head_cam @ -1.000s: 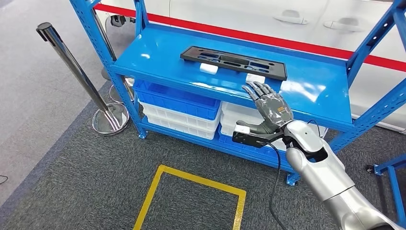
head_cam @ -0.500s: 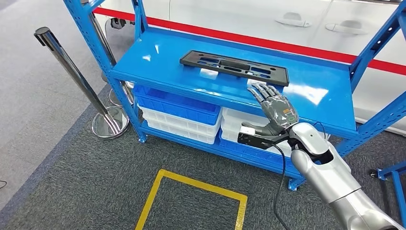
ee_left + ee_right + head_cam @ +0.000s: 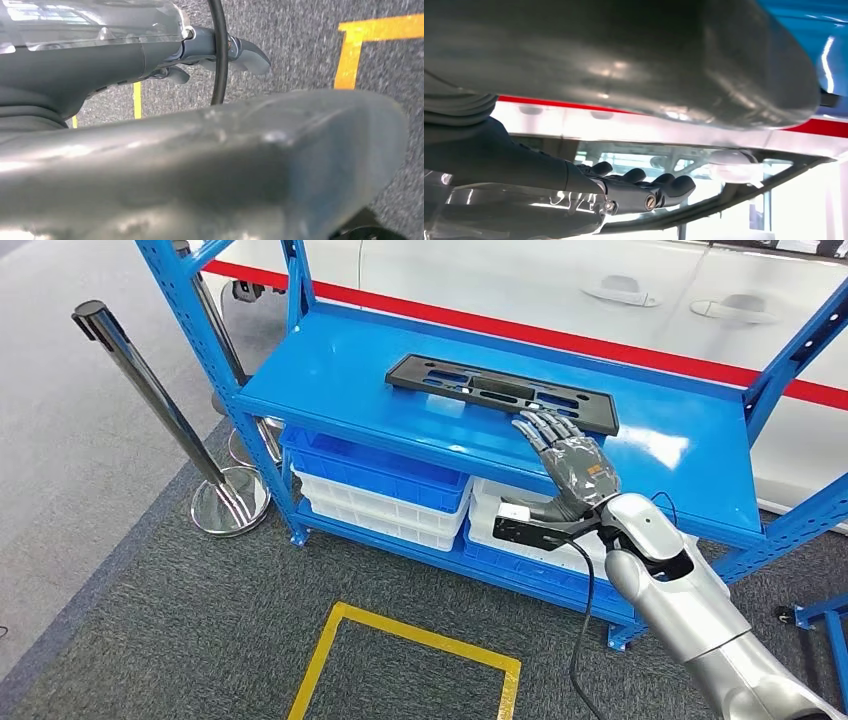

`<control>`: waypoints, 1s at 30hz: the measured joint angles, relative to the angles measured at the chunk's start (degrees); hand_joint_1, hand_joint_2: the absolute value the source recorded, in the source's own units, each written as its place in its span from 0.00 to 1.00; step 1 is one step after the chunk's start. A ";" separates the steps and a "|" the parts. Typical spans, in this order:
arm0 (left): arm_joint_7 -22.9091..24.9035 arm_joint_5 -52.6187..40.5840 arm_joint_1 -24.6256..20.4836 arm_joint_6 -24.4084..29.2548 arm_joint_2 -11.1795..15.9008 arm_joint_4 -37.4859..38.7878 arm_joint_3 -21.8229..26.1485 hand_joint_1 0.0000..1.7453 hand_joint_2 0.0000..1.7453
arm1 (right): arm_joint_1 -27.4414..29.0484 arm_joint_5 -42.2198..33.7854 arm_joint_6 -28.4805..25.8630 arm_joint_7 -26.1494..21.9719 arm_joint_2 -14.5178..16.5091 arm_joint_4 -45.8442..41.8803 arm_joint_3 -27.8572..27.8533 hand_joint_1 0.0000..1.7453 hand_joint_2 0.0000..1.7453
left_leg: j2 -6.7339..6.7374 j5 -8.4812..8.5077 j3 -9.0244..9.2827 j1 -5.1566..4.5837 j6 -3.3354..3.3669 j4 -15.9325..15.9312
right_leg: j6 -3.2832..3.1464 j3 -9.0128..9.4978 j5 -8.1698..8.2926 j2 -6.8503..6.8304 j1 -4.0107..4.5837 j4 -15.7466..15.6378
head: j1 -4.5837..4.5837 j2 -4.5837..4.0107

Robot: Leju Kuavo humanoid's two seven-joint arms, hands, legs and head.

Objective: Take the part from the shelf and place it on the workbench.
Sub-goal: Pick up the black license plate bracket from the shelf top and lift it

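Observation:
A long flat black part (image 3: 500,392) with several cut-outs lies across the top of the blue shelf (image 3: 330,375). My right hand (image 3: 568,458) hovers flat above the shelf's front edge, fingers stretched out and apart, their tips close to the part's near right side, holding nothing. In the right wrist view the dark fingers (image 3: 649,187) reach forward, empty, under the thick grey thumb (image 3: 624,55). My left hand (image 3: 200,165) hangs over grey carpet in the left wrist view, its thumb large and its fingers (image 3: 240,50) bare of any object.
Blue and white bins (image 3: 385,475) fill the shelf's lower level. A chrome barrier post (image 3: 150,390) with a round base stands left of the shelf. A yellow floor square (image 3: 410,660) marks the carpet in front. A white car (image 3: 620,280) stands behind the shelf.
The camera has shifted slightly. My right hand has stayed nearly in place by the black part, fingertips still near its front edge.

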 joint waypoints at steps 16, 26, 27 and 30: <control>-0.40 -0.08 -0.09 0.16 -1.08 0.11 0.99 0.00 0.00 | -2.24 -1.52 -0.26 0.36 1.79 1.87 1.72 0.00 0.00 | -0.33 -3.27 3.60 -0.57 0.17 -0.63 | -1.49 -4.18 3.64 0.01 0.68 0.21 | 0.00 0.00; 1.44 -2.48 0.65 4.43 -4.63 0.27 0.73 0.00 0.00 | 0.59 -1.63 -0.99 2.02 1.13 0.97 1.36 0.00 0.00 | 0.13 -1.54 -3.16 0.42 -1.69 7.55 | -1.73 0.09 0.98 0.02 -0.20 -0.65 | -0.01 0.00; 1.43 -2.49 0.64 4.33 -4.82 0.32 0.72 0.00 0.00 | 0.64 -1.65 -1.03 2.06 1.03 0.79 1.28 0.00 0.00 | 0.15 -0.03 -1.61 0.36 -1.56 3.98 | -1.43 0.42 0.59 0.09 -0.13 -0.57 | 0.00 0.00; 1.42 -2.50 0.50 4.20 -5.17 0.44 0.67 0.00 0.00 | 0.79 -1.72 -1.18 2.12 0.73 0.32 1.12 0.00 0.00 | 0.14 0.01 0.03 0.02 -0.66 0.25 | -0.49 0.54 0.03 0.22 0.17 -0.61 | 0.00 0.00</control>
